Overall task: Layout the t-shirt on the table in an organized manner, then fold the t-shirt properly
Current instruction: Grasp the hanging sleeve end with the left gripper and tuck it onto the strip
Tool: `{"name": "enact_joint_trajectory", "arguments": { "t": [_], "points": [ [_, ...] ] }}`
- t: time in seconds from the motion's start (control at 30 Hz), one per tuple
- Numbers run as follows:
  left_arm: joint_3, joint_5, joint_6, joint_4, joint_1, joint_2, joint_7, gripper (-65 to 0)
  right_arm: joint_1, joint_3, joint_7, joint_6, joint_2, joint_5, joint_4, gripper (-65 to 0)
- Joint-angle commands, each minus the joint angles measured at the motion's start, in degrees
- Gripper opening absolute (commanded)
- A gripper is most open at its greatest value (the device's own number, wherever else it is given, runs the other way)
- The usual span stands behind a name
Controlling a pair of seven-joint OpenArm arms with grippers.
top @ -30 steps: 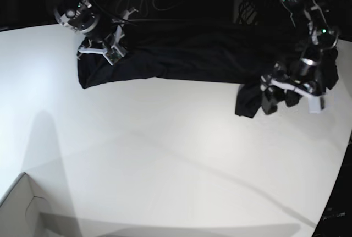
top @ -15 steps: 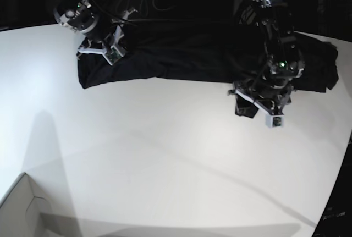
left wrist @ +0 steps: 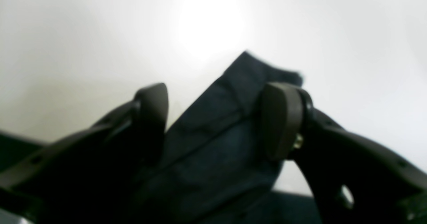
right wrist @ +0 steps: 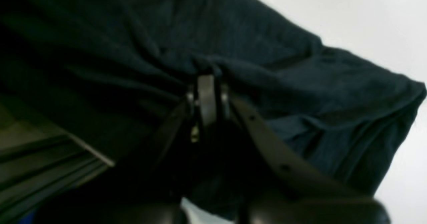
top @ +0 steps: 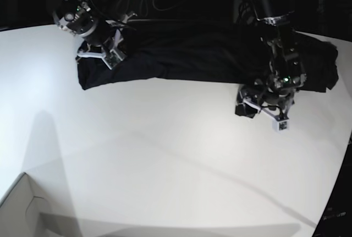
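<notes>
White table [top: 165, 154] carries the black t-shirt [top: 187, 55], stretched as a long band along the far edge, its long axis running side to side, one tip hanging toward the camera under the left arm. Right gripper [right wrist: 206, 93] has its fingers clamped together on a bunched fold. Left gripper [left wrist: 215, 117] straddles that tip, fingers apart. Best to close low on the tip, then draw both ends apart evenly.

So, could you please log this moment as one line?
left claw: open, straddling t-shirt corner | right claw: shut on t-shirt | shirt: bunched along far edge of table, unfolded
</notes>
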Motion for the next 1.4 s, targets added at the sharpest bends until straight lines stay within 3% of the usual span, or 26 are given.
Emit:
{"name": "enact_joint_trajectory", "arguments": {
  "t": [0.0, 0.1, 0.3, 0.33, 0.53, 0.77, 1.0, 1.2, 1.37],
  "points": [
    [0.17, -0.33, -0.18, 0.06, -0.91, -0.60, -0.60, -22.5, -0.01, 0.21, 0.94, -0.21, 0.18, 0.69, 0.86, -65.0],
    [0.26, -0.59, -0.44, -0.81, -0.91, -0.95, -0.60, -26.4, 0.17, 0.21, 0.85, -0.21, 0.18, 0.69, 0.86, -65.0],
    [-0.44, -1.03, -0.71, 1.56, -0.82, -1.39, -0.60, -63.1, 0.26, 0.03, 0.85, -0.21, 0.01, 0.69, 0.86, -65.0],
    [-0.79, -1.03, -0.62, 2.70, -0.56, -1.39, -0.51, -65.0, 0.26, 0.03, 0.85, -0.21, 0.01, 0.69, 0.86, -65.0],
    [-6.86, -2.52, -0.71, 15.19, 2.25, 0.72, 0.37, -65.0, 0.26, 0.03, 0.85, -0.21, -0.08, 0.69, 0.86, -65.0],
    [-20.93, -13.60, -0.79, 29.34, 8.93, 0.80, 8.81, -65.0, 0.17, 0.03, 0.85, -0.21, -0.08, 0.69, 0.86, -65.0],
    [-34.38, -24.85, -0.79, 28.37, 15.00, -1.39, 8.72, -65.0, 0.08, -0.05, 0.85, -0.21, -0.08, 0.69, 0.86, -65.0],
    [-35.61, -27.75, -0.88, 20.99, 15.26, -4.65, 8.72, -64.9, -0.09, -0.05, 0.85, -0.21, -0.17, 0.69, 0.78, -65.0],
    [-35.70, -29.86, -0.88, 20.20, 15.09, -5.09, 8.72, -64.9, -0.09, -0.05, 0.85, -0.21, -0.17, 0.69, 0.78, -65.0]
  ]
}}
